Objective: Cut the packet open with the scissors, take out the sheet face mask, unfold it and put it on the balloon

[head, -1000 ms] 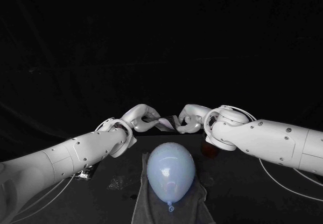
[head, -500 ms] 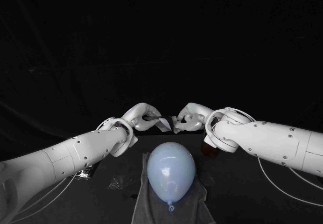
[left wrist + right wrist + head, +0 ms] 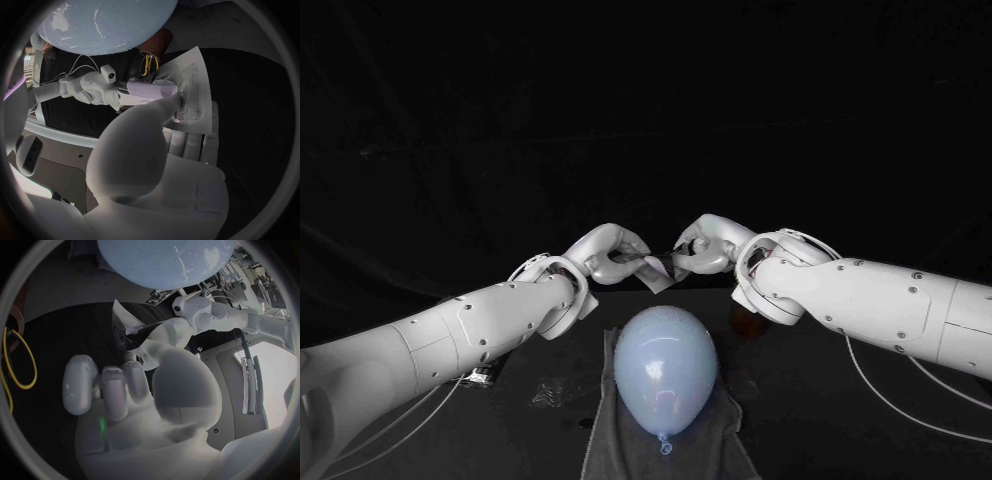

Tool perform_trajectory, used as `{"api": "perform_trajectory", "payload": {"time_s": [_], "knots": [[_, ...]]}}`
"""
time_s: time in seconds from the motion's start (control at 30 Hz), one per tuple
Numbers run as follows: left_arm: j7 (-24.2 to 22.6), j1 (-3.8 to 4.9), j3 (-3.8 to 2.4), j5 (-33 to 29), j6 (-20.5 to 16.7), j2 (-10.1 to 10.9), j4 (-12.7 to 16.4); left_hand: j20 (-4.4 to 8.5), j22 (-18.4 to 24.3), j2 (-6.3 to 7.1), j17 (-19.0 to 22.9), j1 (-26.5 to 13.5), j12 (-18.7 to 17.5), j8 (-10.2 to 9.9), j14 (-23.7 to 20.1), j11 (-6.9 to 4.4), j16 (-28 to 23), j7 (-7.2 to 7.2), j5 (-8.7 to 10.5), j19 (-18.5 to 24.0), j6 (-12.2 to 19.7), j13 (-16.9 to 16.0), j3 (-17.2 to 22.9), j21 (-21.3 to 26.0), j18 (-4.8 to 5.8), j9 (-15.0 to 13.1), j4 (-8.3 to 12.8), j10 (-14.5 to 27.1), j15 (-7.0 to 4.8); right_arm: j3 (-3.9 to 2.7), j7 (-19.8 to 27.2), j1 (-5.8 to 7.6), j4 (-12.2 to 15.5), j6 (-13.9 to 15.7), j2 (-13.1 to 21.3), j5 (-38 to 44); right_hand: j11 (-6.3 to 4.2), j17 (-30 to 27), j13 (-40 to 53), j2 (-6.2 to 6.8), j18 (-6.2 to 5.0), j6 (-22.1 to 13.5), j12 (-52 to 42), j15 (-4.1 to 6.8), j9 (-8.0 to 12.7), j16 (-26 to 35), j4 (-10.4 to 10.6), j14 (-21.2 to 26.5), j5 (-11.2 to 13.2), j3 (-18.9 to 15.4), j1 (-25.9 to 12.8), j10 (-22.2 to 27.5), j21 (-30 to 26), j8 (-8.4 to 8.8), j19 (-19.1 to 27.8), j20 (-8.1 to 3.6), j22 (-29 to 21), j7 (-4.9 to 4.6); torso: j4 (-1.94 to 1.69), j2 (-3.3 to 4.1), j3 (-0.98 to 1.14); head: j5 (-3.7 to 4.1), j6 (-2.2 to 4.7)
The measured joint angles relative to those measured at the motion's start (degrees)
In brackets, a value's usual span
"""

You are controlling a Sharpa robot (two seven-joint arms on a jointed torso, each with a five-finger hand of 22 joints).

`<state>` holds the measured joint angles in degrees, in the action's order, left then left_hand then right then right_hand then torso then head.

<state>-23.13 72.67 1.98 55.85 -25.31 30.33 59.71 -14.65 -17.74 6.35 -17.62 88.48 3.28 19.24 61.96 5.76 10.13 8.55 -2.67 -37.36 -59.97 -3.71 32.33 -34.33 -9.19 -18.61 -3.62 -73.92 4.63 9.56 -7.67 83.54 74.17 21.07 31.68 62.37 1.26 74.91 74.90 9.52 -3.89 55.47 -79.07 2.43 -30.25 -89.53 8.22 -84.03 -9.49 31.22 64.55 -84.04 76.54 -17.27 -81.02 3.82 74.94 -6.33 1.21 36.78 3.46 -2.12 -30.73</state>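
surface: black, matte surface (image 3: 877, 420) under a dark backdrop.
packet: flat, pale, printed packet (image 3: 656, 268), in the air just past the balloon's far end.
fingers: left hand (image 3: 610, 255) and right hand (image 3: 707, 248) each pinch it.
balloon: glossy pale-blue balloon (image 3: 666, 365) on grey cloth (image 3: 606, 440), bare.
progress: we cannot tell if it is cut; we judge the mask steps remain.

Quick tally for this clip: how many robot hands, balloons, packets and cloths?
White robot hands: 2, left robot hand and right robot hand
Pale blue balloon: 1
White printed packet: 1
Grey cloth under the balloon: 1
Total: 5
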Motion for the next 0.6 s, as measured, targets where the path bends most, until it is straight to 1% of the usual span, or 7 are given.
{"api": "perform_trajectory", "payload": {"time_s": [0.07,0.13,0.23,0.37,0.5,0.57,0.6], "knots": [[0.0,0.0,0.0,0.0,0.0,0.0,0.3,0.0,0.0,0.0,0.0,0.0,0.0,0.0,0.0,0.0,0.0,0.01,0.0,0.0,0.0,0.0,0.0,0.0,0.0,0.0,0.0,0.0,0.0,0.0,0.0,0.0,-0.2,0.0,-0.3,0.5,0.0,0.0,0.0,0.0,0.0,-0.2,0.7,0.0,0.1,0.0,-0.2,0.0,0.6,-0.2,0.0,0.0,-0.4,0.23,0.2,0.2,0.0,-0.16,0.01,0.01,0.0,0.0,-0.03],[-0.1,0.0,0.0,0.0,0.1,0.0,0.5,0.0,0.0,0.0,0.0,0.0,0.0,0.0,0.0,0.0,0.0,0.08,0.0,0.0,-0.1,0.0,0.0,0.0,0.0,0.0,0.0,0.0,0.0,0.0,-0.1,0.0,-0.5,-0.1,-0.5,1.0,0.33,0.0,0.0,0.45,0.0,-0.4,1.2,-0.22,0.2,0.0,-0.5,0.2,1.1,-0.5,0.5,0.1,-0.8,0.46,0.3,0.33,0.0,-0.37,0.01,0.01,0.0,0.01,-0.08],[-0.1,0.0,0.0,0.0,0.2,0.0,0.8,0.0,-0.1,0.01,0.0,0.0,0.0,0.0,0.0,0.0,0.0,0.08,0.01,0.0,-0.1,0.0,0.2,0.0,0.0,0.0,0.2,0.0,0.0,0.0,-0.3,0.0,-0.9,-0.5,-0.9,2.1,1.03,0.0,0.0,0.98,0.0,-1.1,2.9,-0.51,0.7,0.1,-1.0,-0.1,3.1,-1.3,1.0,0.6,-1.7,1.12,0.8,0.81,0.0,-0.71,0.01,0.01,0.0,0.06,-0.15],[-0.1,0.0,0.01,-0.3,0.3,0.0,0.9,-0.14,-0.1,0.08,0.0,-0.1,0.0,0.0,0.0,0.0,0.0,0.08,0.01,0.1,-0.1,0.0,0.2,-0.2,0.0,0.0,0.2,0.0,0.0,0.0,-0.6,0.0,-1.2,-1.6,-1.1,4.0,1.55,0.0,0.0,2.35,0.0,-1.9,4.9,-1.02,1.0,0.2,-2.6,0.0,5.0,-1.9,3.1,1.9,-3.1,2.0,1.8,1.21,0.0,-1.25,-0.01,0.02,0.0,0.08,-0.2],[-0.3,-0.01,0.02,-0.7,0.4,0.0,0.9,-0.21,-0.1,0.15,0.0,-0.1,0.0,0.0,0.0,0.01,0.0,0.07,0.03,0.2,-0.1,0.0,0.2,-0.2,0.0,0.0,0.2,0.0,0.0,0.04,-0.9,0.0,-1.3,-2.9,-1.1,5.9,1.52,0.0,0.0,2.01,-0.01,-1.8,5.1,-1.12,1.1,0.2,-3.6,0.1,6.0,-1.9,4.8,2.0,-3.1,2.0,1.8,1.21,0.0,-1.23,-0.01,0.01,0.0,0.09,-0.2],[-0.4,-0.01,0.02,-0.9,0.4,-0.1,0.9,-0.21,-0.1,0.24,0.0,-0.2,0.2,0.0,0.0,0.01,0.0,0.08,0.03,0.2,-0.1,0.0,0.2,-0.2,0.0,0.0,0.2,0.0,0.0,0.04,-0.9,0.0,-1.3,-3.4,-1.0,6.6,1.36,0.0,0.0,1.49,0.0,-0.8,4.3,-1.12,1.0,0.3,-3.9,0.1,6.0,-1.8,5.3,1.8,-2.5,1.93,1.8,1.22,0.0,-0.74,0.0,0.02,0.0,0.06,-0.2],[-0.4,-0.01,0.02,-1.0,0.5,-0.1,0.9,-0.21,-0.1,0.24,0.0,-0.2,0.2,0.0,0.0,0.01,0.0,0.07,0.03,0.2,-0.1,0.0,0.2,-0.2,0.01,0.0,0.2,0.0,0.0,0.04,-0.9,0.0,-1.3,-3.5,-1.0,6.8,0.81,0.0,0.0,1.03,0.0,0.5,3.4,-1.12,1.0,0.2,-3.9,0.1,6.1,-1.8,5.8,1.3,-1.9,1.32,1.2,1.11,0.0,-0.29,0.0,0.01,0.0,0.04,-0.2]]}}
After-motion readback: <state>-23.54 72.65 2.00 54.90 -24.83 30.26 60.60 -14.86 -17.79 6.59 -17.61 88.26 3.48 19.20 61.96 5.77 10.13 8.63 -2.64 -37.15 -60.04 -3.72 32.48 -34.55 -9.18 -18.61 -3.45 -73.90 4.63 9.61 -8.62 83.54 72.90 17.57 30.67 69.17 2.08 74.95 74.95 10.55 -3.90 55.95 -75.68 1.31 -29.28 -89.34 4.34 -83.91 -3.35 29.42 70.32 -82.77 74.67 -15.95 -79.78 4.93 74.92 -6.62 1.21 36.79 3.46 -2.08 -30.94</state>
